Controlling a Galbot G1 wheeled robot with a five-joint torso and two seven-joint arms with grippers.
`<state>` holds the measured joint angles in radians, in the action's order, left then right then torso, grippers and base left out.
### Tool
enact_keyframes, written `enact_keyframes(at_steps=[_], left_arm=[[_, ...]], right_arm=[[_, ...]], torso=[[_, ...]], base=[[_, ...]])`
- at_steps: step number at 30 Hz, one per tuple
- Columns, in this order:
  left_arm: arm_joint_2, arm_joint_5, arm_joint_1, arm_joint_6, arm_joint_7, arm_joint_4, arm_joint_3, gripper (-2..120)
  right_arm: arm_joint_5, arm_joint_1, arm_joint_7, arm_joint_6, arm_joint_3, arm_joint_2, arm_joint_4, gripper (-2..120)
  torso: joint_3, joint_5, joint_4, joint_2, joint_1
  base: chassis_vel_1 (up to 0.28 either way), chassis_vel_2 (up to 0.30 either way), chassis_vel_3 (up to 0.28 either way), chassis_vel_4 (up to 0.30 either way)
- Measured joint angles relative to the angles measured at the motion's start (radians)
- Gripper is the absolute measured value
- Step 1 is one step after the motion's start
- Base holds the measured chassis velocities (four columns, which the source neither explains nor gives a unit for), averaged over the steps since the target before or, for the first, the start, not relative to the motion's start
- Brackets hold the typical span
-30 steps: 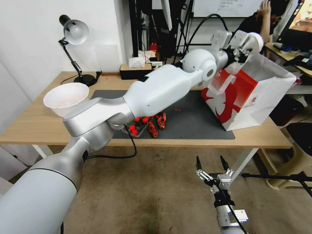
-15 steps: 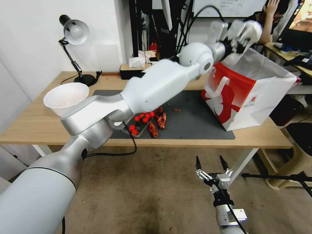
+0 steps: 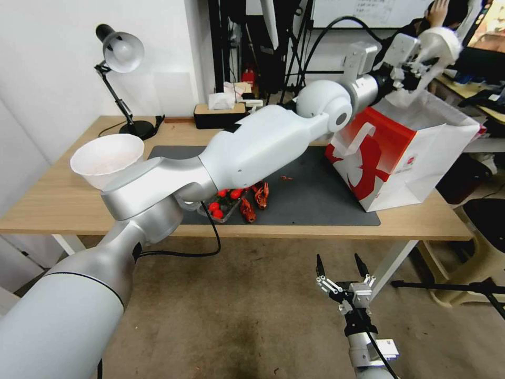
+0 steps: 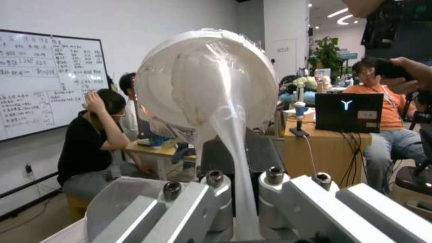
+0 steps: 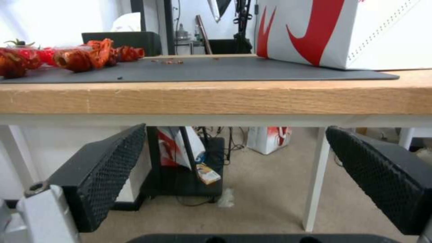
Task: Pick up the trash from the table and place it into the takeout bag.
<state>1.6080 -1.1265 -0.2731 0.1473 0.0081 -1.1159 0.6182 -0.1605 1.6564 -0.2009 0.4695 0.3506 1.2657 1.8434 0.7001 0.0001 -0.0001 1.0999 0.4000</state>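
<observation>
My left gripper is high above the open top of the takeout bag, shut on the clear film hanging from a white paper bowl. The left wrist view has that bowl on its side, wrapped in clear film, the twisted film pinched in the left gripper. More trash lies on the table: a large white bowl at the left and a clear tray of cherry tomatoes with red scraps beside it on the dark mat. My right gripper hangs open below the table's front edge.
A desk lamp and a tissue box stand along the table's back. In the right wrist view the table edge is above the open fingers, with the red scraps and the bag on top. People sit at desks behind.
My left gripper has carried the white bowl a little higher above the bag's opening. The right arm stays put.
</observation>
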Motion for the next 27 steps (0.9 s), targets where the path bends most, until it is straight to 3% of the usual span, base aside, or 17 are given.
enact_keyframes(at_steps=[4, 8, 10, 17, 18, 21, 22, 24, 27], left_arm=[[0.000, -0.020, 0.013, -0.044, 0.040, -0.016, 0.020, 0], [0.000, -0.026, 0.017, -0.057, 0.055, -0.018, 0.028, 12], [0.000, -0.026, 0.017, -0.062, 0.057, -0.018, 0.034, 25], [0.000, -0.025, 0.015, -0.058, 0.049, -0.025, 0.051, 43], [0.000, -0.025, 0.013, -0.056, 0.044, -0.027, 0.052, 52], [0.000, -0.025, 0.009, -0.056, 0.035, -0.029, 0.053, 59], [0.000, -0.025, 0.004, -0.052, 0.024, -0.031, 0.056, 69], [0.000, -0.025, 0.004, -0.051, 0.021, -0.031, 0.056, 73], [-0.001, -0.025, 0.004, -0.044, 0.007, -0.035, 0.052, 87]], right_arm=[[0.000, 0.005, 0.000, 0.000, 0.005, 0.000, -0.001, 100], [0.000, 0.010, 0.000, 0.002, 0.007, -0.001, -0.001, 100], [0.001, 0.012, 0.000, 0.003, 0.007, -0.001, 0.000, 100], [0.005, 0.017, 0.001, 0.004, 0.007, 0.005, 0.008, 100], [0.006, 0.019, 0.001, 0.005, 0.007, 0.006, 0.008, 100], [0.007, 0.020, 0.001, 0.005, 0.007, 0.007, 0.010, 100], [0.009, 0.024, 0.002, 0.006, 0.006, 0.008, 0.014, 100], [0.010, 0.025, 0.002, 0.006, 0.006, 0.009, 0.016, 100], [0.015, 0.031, 0.002, 0.007, 0.005, 0.011, 0.024, 100]], torso=[[0.000, -0.0001, 0.0000, 0.000, 0.000], [0.000, -0.0001, 0.0000, 0.000, 0.000], [0.000, 0.0000, 0.0001, 0.000, 0.000], [0.000, 0.0000, 0.0001, 0.000, 0.000], [0.000, 0.0000, 0.0001, 0.000, 0.000], [0.000, -0.0001, 0.0001, 0.000, 0.000], [0.000, -0.0001, 0.0000, 0.000, 0.000], [0.000, -0.0001, 0.0000, 0.000, 0.000], [0.000, -0.0001, 0.0001, 0.000, 0.000]], base=[[0.000, 0.000, 0.000, 0.000], [0.000, 0.000, 0.000, 0.000], [0.000, 0.000, 0.000, 0.000], [0.000, 0.000, 0.000, 0.000], [0.000, 0.000, 0.000, 0.000], [0.000, 0.000, 0.000, 0.000], [0.000, 0.000, 0.000, 0.000], [0.000, 0.000, 0.000, 0.000], [0.000, 0.000, 0.000, 0.000]])
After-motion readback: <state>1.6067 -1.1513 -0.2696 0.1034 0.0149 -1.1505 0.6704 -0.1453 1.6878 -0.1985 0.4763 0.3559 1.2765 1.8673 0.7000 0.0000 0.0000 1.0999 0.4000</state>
